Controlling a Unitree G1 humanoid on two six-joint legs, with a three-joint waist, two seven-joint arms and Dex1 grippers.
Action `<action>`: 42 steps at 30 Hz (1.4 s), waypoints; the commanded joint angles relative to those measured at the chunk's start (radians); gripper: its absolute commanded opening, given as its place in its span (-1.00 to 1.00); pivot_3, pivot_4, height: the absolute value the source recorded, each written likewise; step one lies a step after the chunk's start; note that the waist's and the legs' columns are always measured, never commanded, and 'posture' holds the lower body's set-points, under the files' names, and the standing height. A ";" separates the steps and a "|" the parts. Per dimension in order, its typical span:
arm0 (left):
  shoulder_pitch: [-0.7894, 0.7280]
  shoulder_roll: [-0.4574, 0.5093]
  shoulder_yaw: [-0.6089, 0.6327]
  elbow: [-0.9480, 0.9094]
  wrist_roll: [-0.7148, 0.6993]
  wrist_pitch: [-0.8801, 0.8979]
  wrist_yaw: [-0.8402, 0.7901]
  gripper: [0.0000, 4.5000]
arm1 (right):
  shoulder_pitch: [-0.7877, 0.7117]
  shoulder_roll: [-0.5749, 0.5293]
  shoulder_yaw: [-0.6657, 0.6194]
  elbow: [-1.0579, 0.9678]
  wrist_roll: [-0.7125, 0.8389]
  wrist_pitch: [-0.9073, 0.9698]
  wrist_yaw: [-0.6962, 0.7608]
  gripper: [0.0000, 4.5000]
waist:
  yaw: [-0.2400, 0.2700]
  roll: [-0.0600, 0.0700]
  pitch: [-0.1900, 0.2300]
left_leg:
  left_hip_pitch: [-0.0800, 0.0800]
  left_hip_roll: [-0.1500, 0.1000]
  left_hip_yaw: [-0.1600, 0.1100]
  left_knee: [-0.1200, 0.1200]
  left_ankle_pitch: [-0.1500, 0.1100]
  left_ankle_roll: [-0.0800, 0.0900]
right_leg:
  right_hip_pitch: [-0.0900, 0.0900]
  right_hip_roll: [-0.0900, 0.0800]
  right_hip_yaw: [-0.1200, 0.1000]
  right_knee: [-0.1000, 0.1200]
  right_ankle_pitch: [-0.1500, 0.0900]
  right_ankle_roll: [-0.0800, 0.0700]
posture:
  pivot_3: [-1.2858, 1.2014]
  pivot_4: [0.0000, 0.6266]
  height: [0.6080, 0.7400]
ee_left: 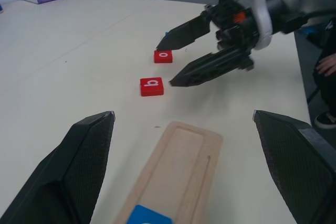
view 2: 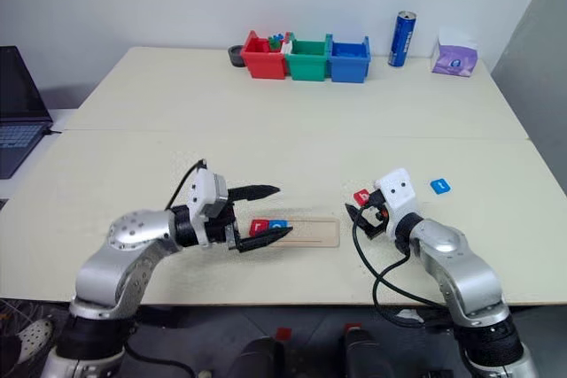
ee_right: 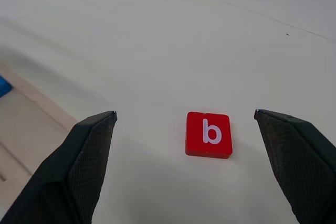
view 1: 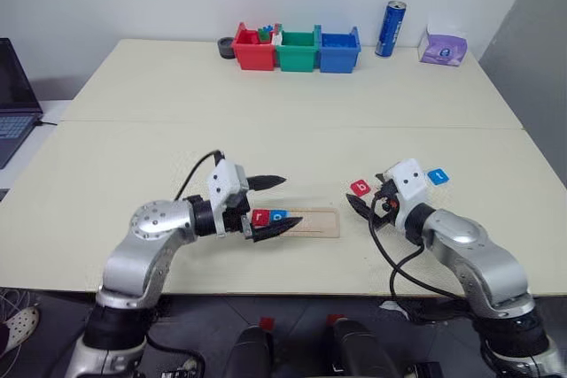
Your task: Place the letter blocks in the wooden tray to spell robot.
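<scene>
On the pale table (view 1: 266, 86), the wooden tray (view 1: 321, 224) lies near the front edge with its long axis running left to right across the robot's front, so the letters can be read along it. A red r block (view 1: 260, 216) and a blue o block (view 1: 278, 215) already sit side by side at its left end; the remaining length is bare, leaving room for three more. The left gripper (view 1: 273, 205) hovers over those two tiles with its fingers spread wide and nothing between them, pointing towards the right. The right gripper (ee_right: 184, 161) is also wide and empty — it is lined up on the red b block (ee_right: 208, 134), which lies flat just off the tray's right end, probably the next letter needed. A second red o block (ee_left: 163, 56) lies just beyond it (partly hidden in the head views), and a blue block (view 1: 438, 177) rests further right.
</scene>
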State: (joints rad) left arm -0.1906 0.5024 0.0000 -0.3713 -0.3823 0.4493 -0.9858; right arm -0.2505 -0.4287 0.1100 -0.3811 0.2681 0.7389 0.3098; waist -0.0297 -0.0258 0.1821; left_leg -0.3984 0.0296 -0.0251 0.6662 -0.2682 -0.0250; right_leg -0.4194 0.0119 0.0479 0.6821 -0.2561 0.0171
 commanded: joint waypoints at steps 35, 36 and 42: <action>0.097 0.064 -0.039 -0.165 -0.045 0.024 0.138 1.00 | 0.083 0.043 -0.042 -0.200 -0.027 0.383 -0.016 -0.35 | 0.003 0.001 -0.001 | 0.000 -0.001 -0.001 -0.001 0.000 0.000 | 0.000 0.000 -0.001 -0.001 0.000 0.000 | 0.03 -0.52 1.00; 0.100 0.067 -0.040 -0.166 -0.048 0.025 0.135 1.00 | 0.100 0.037 -0.058 -0.260 -0.010 0.459 -0.019 -0.35 | 0.003 0.001 -0.001 | 0.000 0.000 -0.001 -0.001 0.000 0.000 | 0.000 0.000 -0.001 -0.001 0.000 0.000 | 0.03 -0.52 1.00; 0.098 0.074 -0.052 -0.152 -0.053 0.013 0.128 1.00 | 0.110 0.067 -0.101 -0.426 0.045 0.759 -0.038 -0.35 | 0.001 0.001 -0.001 | 0.001 -0.001 -0.001 -0.001 0.000 0.000 | 0.001 0.001 -0.001 -0.001 -0.003 0.004 | 0.03 -0.52 1.00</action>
State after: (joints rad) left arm -0.0900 0.5677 -0.0492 -0.4997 -0.4222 0.4761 -0.8497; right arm -0.1381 -0.3781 0.0174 -0.7642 0.2935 1.4169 0.2769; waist -0.0285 -0.0250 0.1808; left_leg -0.3975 0.0285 -0.0258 0.6650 -0.2681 -0.0251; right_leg -0.4188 0.0130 0.0466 0.6810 -0.2591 0.0213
